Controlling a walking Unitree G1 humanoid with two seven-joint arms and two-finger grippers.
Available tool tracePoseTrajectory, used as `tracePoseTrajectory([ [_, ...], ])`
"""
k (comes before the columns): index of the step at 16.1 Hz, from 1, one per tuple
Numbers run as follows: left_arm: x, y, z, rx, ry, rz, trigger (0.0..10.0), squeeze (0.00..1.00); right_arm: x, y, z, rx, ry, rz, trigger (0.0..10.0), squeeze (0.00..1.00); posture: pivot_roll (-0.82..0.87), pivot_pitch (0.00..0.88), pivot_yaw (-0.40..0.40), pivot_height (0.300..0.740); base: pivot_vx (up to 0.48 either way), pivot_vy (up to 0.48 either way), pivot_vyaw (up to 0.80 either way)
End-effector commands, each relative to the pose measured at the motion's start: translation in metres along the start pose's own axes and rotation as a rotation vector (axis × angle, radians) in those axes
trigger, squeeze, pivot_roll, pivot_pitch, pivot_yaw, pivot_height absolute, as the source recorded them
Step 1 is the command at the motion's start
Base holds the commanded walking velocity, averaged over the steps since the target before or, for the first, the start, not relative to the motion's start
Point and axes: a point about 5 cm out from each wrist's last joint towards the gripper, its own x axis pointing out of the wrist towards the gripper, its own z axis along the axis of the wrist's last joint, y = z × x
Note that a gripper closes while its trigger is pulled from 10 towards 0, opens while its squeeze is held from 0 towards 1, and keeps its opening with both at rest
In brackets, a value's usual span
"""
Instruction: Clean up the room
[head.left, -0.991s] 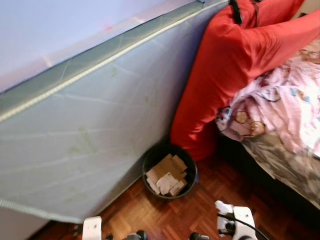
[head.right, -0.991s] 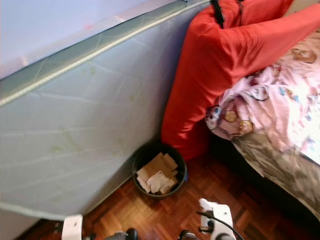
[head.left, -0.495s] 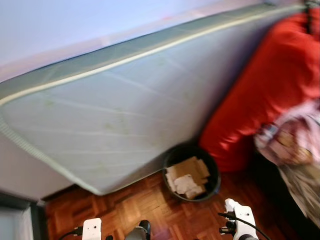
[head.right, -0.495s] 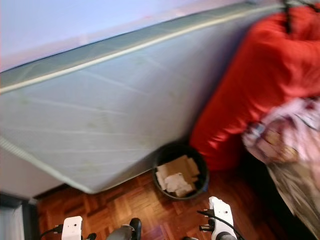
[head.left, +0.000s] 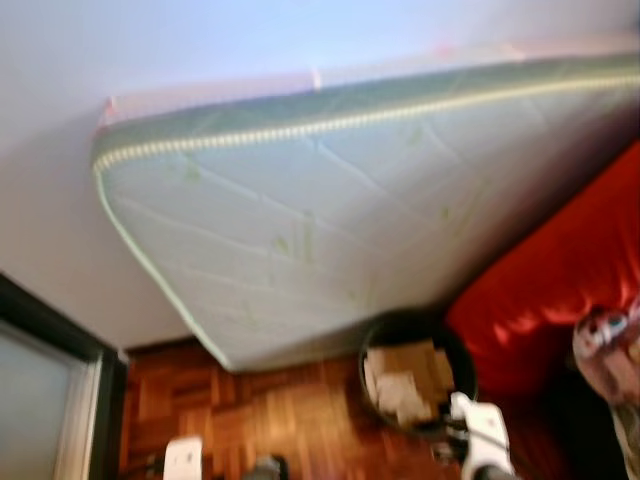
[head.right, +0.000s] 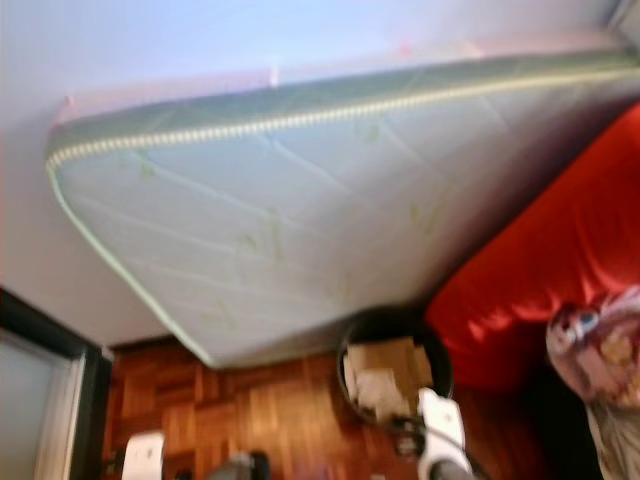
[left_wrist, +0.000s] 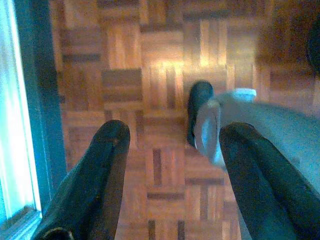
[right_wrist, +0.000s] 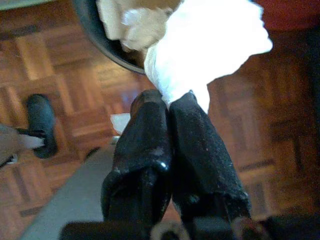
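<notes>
The right hand (right_wrist: 170, 102) has its two black fingers pressed tight together on a crumpled white tissue (right_wrist: 207, 47), which bunches out beyond the fingertips. In the right wrist view the wad hangs just beside the rim of a black waste bin (right_wrist: 95, 32), over the wooden parquet floor (right_wrist: 45, 60). In the head views, which are blurred, the right arm's white wrist (head.left: 482, 432) sits at the near right edge of the bin (head.left: 417, 372), which stands on the floor and holds pieces of brown cardboard (head.left: 405, 362) and pale paper.

The left hand (left_wrist: 172, 140) hangs low over the parquet with its fingers (left_wrist: 107, 165) spread well apart and nothing between them. Past them a dark wheel of my own base rests on the floor, and a dark frame with a bright pane (left_wrist: 17, 115) runs along one side.

Behind the bin a pale quilted mattress (head.left: 330, 220) stands on its edge, leaning against the light wall (head.left: 200, 50). To the right of the bin lies a large red cushion (head.left: 560, 290), with pink patterned bedding (head.left: 605, 340) at the far right edge. A dark door frame (head.left: 55, 345) shows at the near left.
</notes>
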Motion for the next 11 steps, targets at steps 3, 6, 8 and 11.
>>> tracePoseTrajectory([
  [3, -0.0023, 0.0016, -0.0095, -0.018, 0.036, 0.004, 10.0, 0.0, -0.0045, -0.0061, -0.0159, 0.026, 0.047, -0.025, 10.0, 0.0, -0.04, 0.213, -0.011, 0.74, 0.0, 0.0, 0.0],
  [6, -0.002, 0.0013, -0.0081, -0.02, 0.029, 0.001, 10.0, 0.0, -0.0045, -0.006, -0.0155, 0.023, 0.043, -0.026, 10.0, 0.0, -0.04, 0.215, -0.011, 0.74, 0.182, 0.0, 0.0],
  [8, -0.0022, 0.0008, -0.0084, -0.019, 0.026, -0.001, 10.0, 0.0, -0.0046, -0.0062, -0.0159, 0.025, 0.043, -0.03, 10.0, 0.0, -0.04, 0.215, -0.01, 0.74, 0.324, 0.0, 0.0],
  [11, -0.0022, -0.0006, -0.0083, -0.017, 0.023, -0.004, 10.0, 0.0, -0.0046, -0.0064, -0.0158, 0.023, 0.044, -0.031, 10.0, 0.0, -0.04, 0.216, -0.012, 0.74, 0.341, 0.0, 0.0],
])
